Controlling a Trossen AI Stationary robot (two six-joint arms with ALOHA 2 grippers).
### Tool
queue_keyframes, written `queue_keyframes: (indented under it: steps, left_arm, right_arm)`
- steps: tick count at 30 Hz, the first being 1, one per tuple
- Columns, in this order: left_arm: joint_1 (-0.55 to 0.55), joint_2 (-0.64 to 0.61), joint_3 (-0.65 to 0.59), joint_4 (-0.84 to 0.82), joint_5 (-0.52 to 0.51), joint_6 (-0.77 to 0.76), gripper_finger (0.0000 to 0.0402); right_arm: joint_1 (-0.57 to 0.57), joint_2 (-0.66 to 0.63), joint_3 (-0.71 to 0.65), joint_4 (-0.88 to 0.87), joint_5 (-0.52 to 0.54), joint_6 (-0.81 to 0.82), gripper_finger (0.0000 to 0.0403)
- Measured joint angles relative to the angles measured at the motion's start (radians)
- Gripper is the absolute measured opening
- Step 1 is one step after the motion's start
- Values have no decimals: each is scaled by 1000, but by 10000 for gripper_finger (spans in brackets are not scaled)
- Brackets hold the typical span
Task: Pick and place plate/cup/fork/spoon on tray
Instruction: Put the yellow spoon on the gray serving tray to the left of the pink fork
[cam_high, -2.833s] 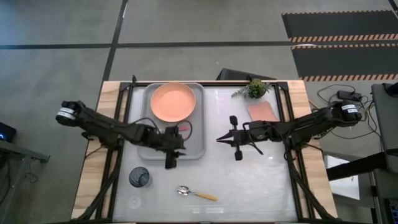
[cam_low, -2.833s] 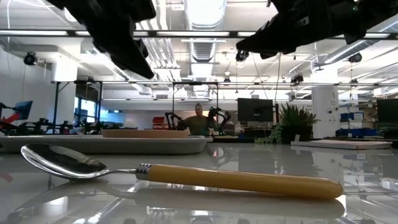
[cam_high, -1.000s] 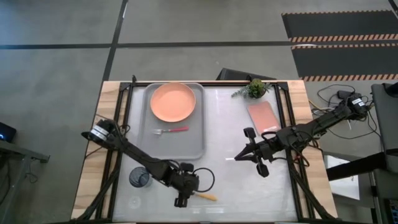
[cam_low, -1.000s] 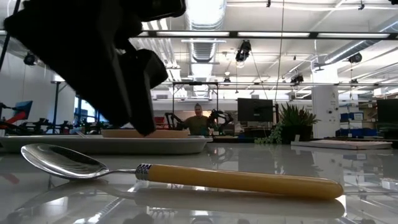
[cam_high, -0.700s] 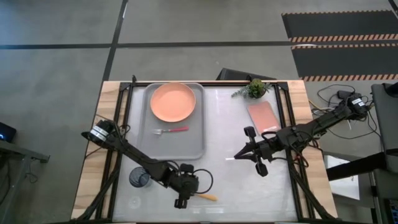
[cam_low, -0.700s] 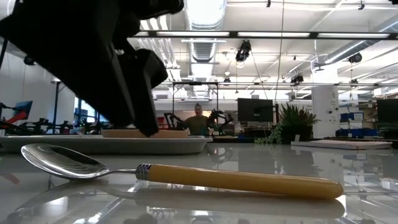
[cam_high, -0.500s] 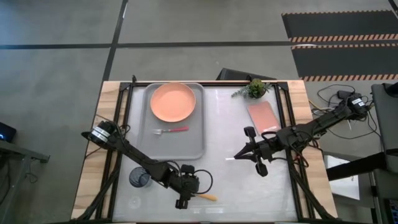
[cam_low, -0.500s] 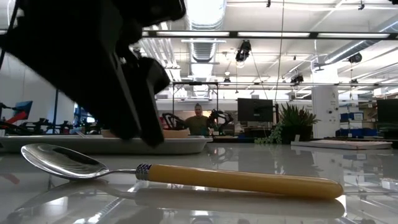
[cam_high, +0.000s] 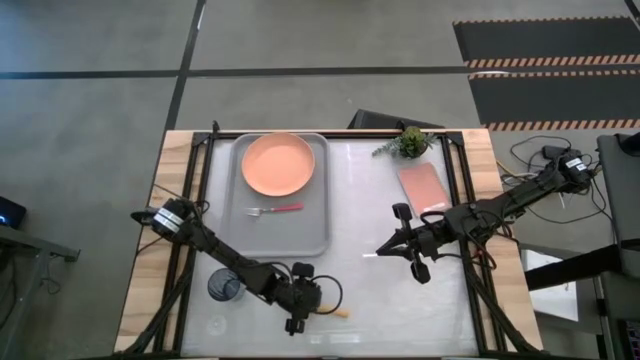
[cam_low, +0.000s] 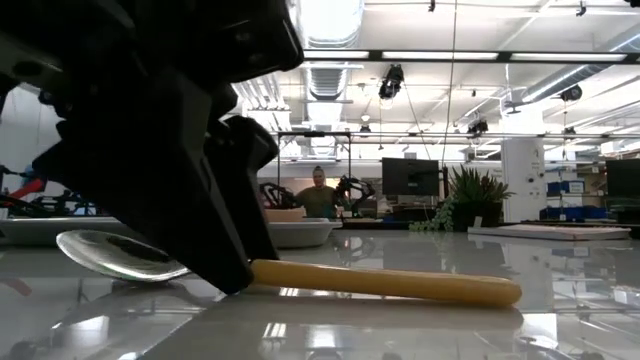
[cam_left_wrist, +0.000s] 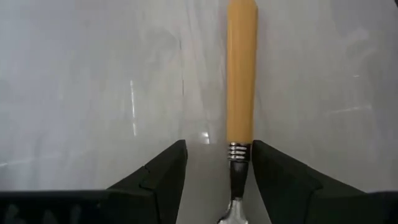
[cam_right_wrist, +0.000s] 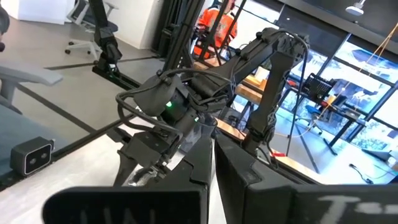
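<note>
The spoon lies flat on the table near its front edge; its orange-yellow handle (cam_high: 338, 314) and silver bowl (cam_low: 120, 255) show. My left gripper (cam_high: 305, 308) is open, down at the table, its fingers on either side of the spoon's neck (cam_left_wrist: 239, 163). The dark cup (cam_high: 225, 287) stands on the table to the left of it. The salmon plate (cam_high: 278, 163) and the pink-handled fork (cam_high: 276, 210) lie on the grey tray (cam_high: 304, 236) at the far left. My right gripper (cam_high: 380, 252) is shut and empty, right of the table's middle. My left gripper's fingers come from above, one on each side of the spoon's neck, just behind the handle's ferrule (cam_left_wrist: 239, 151). One finger (cam_left_wrist: 273, 180) stands very close beside the neck. I cannot tell whether it touches. The spoon lies flat on the table.
A pink rectangular slab (cam_high: 422, 183) and a small green plant (cam_high: 410, 142) sit at the far right of the table. A person shows far off in the room behind (cam_low: 318, 195). Bare table lies between the tray and my right gripper.
My left gripper has come down onto the table over the spoon, its fingers now astride the neck. The spoon has slid and turned a little on the table while staying flat. My right arm has risen and moved sideways.
</note>
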Motion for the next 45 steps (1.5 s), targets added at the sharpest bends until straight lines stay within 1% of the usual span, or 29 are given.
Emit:
queue_keyframes:
  steps: [3,5,11,14,17,23,26,32,36,41,45]
  left_arm:
    - [-1,0,-6,3,-11,-1,162]
    - [-2,0,-6,1,-16,-1,149]
    - [-1,0,-6,-10,-24,-2,78]
    - [-1,0,-6,-13,-9,-3,40]
    - [0,-1,-6,-14,3,-4,16]
    - [2,-6,-1,-24,21,-3,17]
    - [2,-33,-5,-53,33,-3,18]
    - [16,-151,-2,-169,46,38,19]
    - [58,-224,-8,-218,42,105,19]
    - [134,-308,-9,-368,37,149,19]
    - [196,-358,-11,-479,17,212,20]
  right_arm:
    - [0,0,0,0,0,0,9]
    - [0,0,0,0,0,-2,9]
    - [0,0,0,0,0,-8,9]
    - [0,0,0,0,0,-7,9]
    - [0,0,0,0,0,-6,9]
    - [0,0,0,-2,0,26,9]
    - [0,0,0,-12,0,41,9]
    - [0,0,0,-16,-2,75,9]
    - [5,0,0,-16,-3,81,9]
    - [5,0,0,-18,-3,89,9]
    - [5,0,0,-26,-3,91,9]
